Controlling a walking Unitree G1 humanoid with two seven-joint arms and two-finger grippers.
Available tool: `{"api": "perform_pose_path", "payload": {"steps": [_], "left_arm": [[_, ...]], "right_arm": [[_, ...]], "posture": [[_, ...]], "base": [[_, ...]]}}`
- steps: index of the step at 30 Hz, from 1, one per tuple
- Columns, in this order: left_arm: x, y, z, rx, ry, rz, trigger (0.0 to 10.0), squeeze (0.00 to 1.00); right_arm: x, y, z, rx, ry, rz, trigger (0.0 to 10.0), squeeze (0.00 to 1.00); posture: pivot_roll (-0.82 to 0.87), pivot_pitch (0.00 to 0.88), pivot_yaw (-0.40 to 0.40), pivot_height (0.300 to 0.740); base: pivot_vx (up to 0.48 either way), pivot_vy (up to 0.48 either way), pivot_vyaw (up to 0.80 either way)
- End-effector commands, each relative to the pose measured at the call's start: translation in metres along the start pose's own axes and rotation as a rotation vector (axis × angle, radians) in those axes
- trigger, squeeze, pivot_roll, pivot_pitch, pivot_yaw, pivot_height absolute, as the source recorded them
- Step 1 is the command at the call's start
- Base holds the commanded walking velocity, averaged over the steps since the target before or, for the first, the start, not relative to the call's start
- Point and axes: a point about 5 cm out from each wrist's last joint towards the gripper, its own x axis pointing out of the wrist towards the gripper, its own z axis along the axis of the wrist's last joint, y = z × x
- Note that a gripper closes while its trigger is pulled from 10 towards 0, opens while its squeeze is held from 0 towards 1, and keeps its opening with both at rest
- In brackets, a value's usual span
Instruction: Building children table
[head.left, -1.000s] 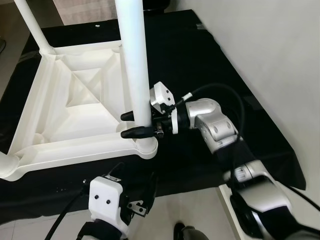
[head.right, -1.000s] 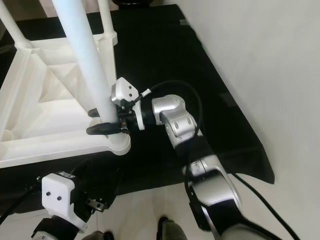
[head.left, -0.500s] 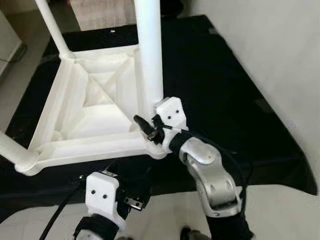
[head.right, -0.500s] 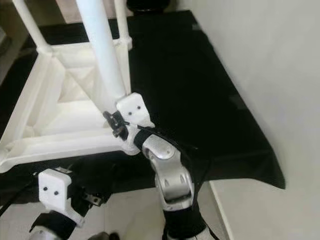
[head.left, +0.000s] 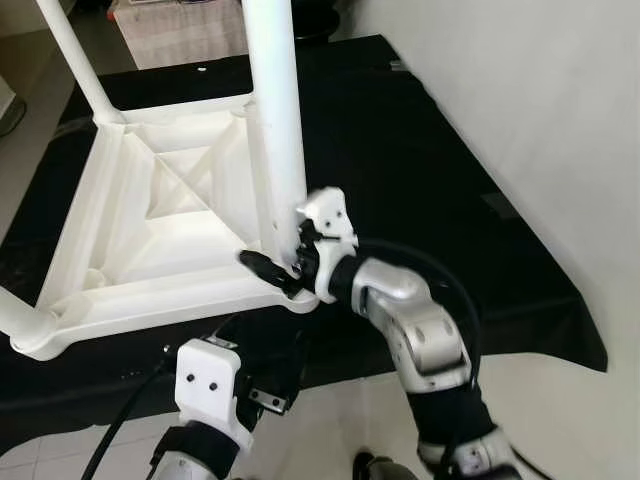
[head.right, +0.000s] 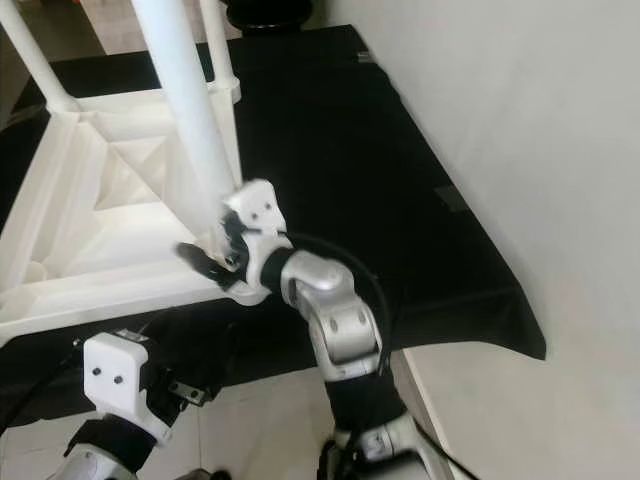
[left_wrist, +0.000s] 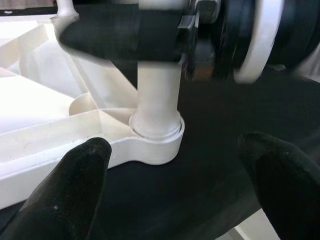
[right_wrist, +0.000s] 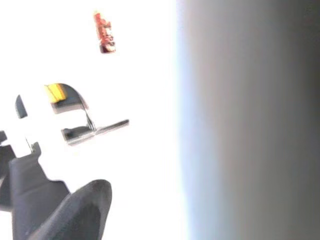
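The white children's table (head.left: 150, 215) lies upside down on a black mat, its legs pointing up. My right gripper (head.left: 284, 263) is at the foot of the near right leg (head.left: 272, 110), just above its round socket (left_wrist: 156, 137). It is open around that leg, with one black finger (head.left: 262, 266) crossing in front and the other hidden behind. In the left wrist view, that finger (left_wrist: 120, 35) lies across the leg. My left gripper (left_wrist: 175, 192) hangs low in front of the same corner, open and holding nothing, with its fingertips (left_wrist: 75, 185) wide apart.
The black mat (head.left: 420, 170) covers a raised worktop under the table, and a white wall (head.left: 560, 110) runs along its right side. Two more legs (head.left: 72, 58) stand at other corners. Light tile floor (head.left: 330, 410) lies near my feet.
My right wrist has turned about the leg's foot, but its fingers still point to the left, about level. The camera has shifted. The left gripper stays low and open.
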Motion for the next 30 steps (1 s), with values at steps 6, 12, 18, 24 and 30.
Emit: {"api": "perform_pose_path", "payload": {"steps": [6, 12, 18, 24, 30], "left_arm": [[-0.005, -0.003, -0.002, -0.007, 0.016, 0.009, 10.0, 0.00], [-0.006, -0.002, -0.002, -0.006, 0.019, 0.011, 10.0, 0.00], [-0.006, -0.002, -0.004, -0.007, 0.023, 0.008, 10.0, 0.00], [-0.005, -0.003, -0.004, -0.008, 0.022, 0.007, 10.0, 0.00], [-0.005, -0.004, -0.004, -0.009, 0.019, 0.009, 10.0, 0.00]], "right_arm": [[-0.004, -0.006, -0.012, -0.096, 0.053, 0.187, 10.0, 0.00], [-0.004, -0.014, -0.017, -0.057, 0.074, 0.166, 10.0, 0.00], [-0.007, -0.022, -0.026, -0.017, 0.083, 0.134, 0.0, 0.00], [-0.012, -0.021, -0.027, -0.003, 0.072, 0.132, 0.0, 0.00], [-0.013, -0.021, -0.030, 0.020, 0.083, -0.061, 0.0, 0.00]], "posture": [[0.04, 0.206, -0.024, 0.740], [0.04, 0.204, -0.022, 0.740], [0.04, 0.197, -0.017, 0.740], [0.03, 0.197, -0.017, 0.740], [0.00, 0.203, -0.032, 0.740]], "base": [[0.000, 0.000, 0.00], [0.000, 0.000, 0.00], [0.000, 0.000, 0.00], [0.000, 0.000, 0.00], [0.000, 0.000, 0.00]]}}
